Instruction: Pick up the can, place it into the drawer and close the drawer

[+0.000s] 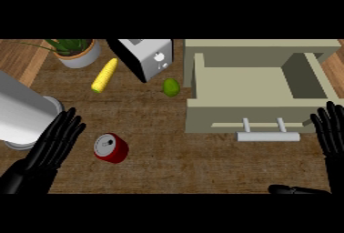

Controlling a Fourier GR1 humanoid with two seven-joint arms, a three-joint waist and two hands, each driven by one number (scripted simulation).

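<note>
A red can (111, 147) with a silver lid stands upright on the wooden counter at the lower left. Just left of it my left hand (53, 141) is open, fingers straight and pointing up, a small gap from the can. The beige drawer (201, 119) stands pulled open at the right, its inside bare, with a pale bar handle (267, 135) on its front. My right hand (331, 132) shows at the right edge beside the drawer's front corner, open with fingers up; its thumb (295, 189) lies low along the bottom edge.
A corn cob (105, 75) and a green lime (171, 87) lie behind the can. A toaster (144, 57) and a potted plant (75, 51) stand at the back. A large grey cylinder (20, 113) rises at the far left.
</note>
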